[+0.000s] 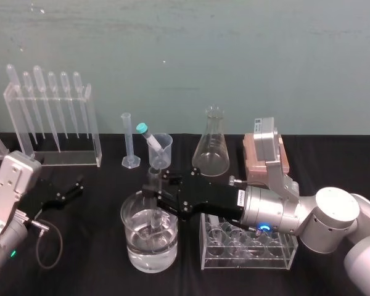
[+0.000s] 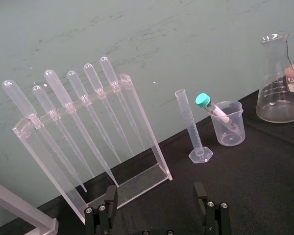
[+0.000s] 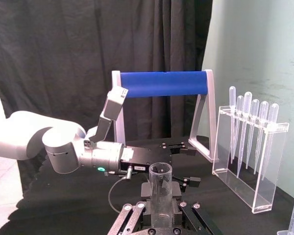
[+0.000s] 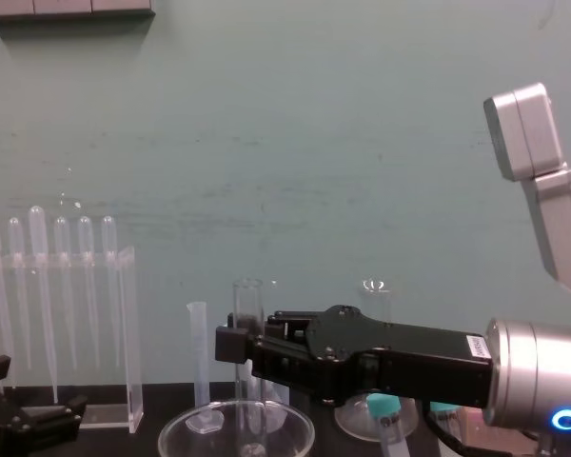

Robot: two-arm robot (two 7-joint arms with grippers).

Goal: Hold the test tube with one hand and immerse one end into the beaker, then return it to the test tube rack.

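Right now your right gripper [image 1: 153, 196] is clamping the test tube [image 1: 155, 219] upright, its lower end sitting inside the beaker [image 1: 128, 229]. You should be keeping it vertical and off the glass wall (your left gripper [image 1: 68, 190] is idling open, well apart).

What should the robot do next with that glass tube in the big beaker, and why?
Probably lift it straight up. The right gripper holds the test tube upright, lower end down in the beaker, apparently in water, so the dip looks done. It must clear the rim before heading to the rack. The left gripper sits idle at left.
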